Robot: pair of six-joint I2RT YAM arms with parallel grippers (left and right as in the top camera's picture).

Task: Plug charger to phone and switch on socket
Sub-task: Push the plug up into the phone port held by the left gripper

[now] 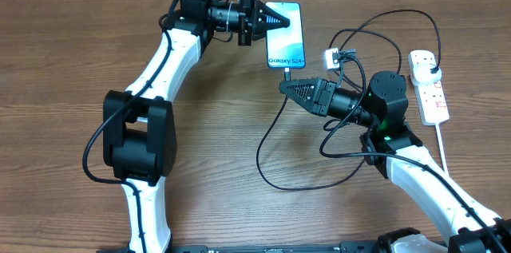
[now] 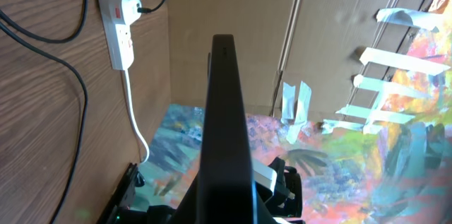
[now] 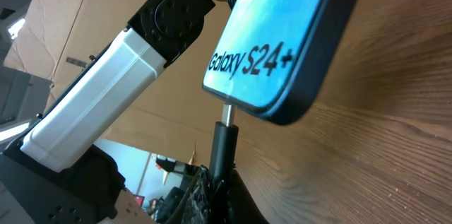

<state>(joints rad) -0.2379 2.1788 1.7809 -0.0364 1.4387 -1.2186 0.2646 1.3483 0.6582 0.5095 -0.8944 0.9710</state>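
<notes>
The phone point(image 1: 286, 36) has a lit blue "Galaxy S24+" screen, and my left gripper point(image 1: 275, 20) is shut on its far end. In the left wrist view the phone point(image 2: 224, 111) shows edge-on as a dark bar rising from the jaws. My right gripper point(image 3: 220, 189) is shut on the charger's black connector point(image 3: 224, 143). The connector's metal tip point(image 3: 227, 114) meets the bottom edge of the phone point(image 3: 282, 40), and some metal still shows. The charger cable point(image 1: 271, 157) loops over the table. The white socket point(image 1: 429, 85) lies at the far right.
The thick white cord point(image 1: 444, 145) runs from the socket toward the front edge. A white adapter point(image 2: 126, 8) with the black cable coming out of it sits in the socket point(image 2: 116, 33). Cardboard walls stand behind the table.
</notes>
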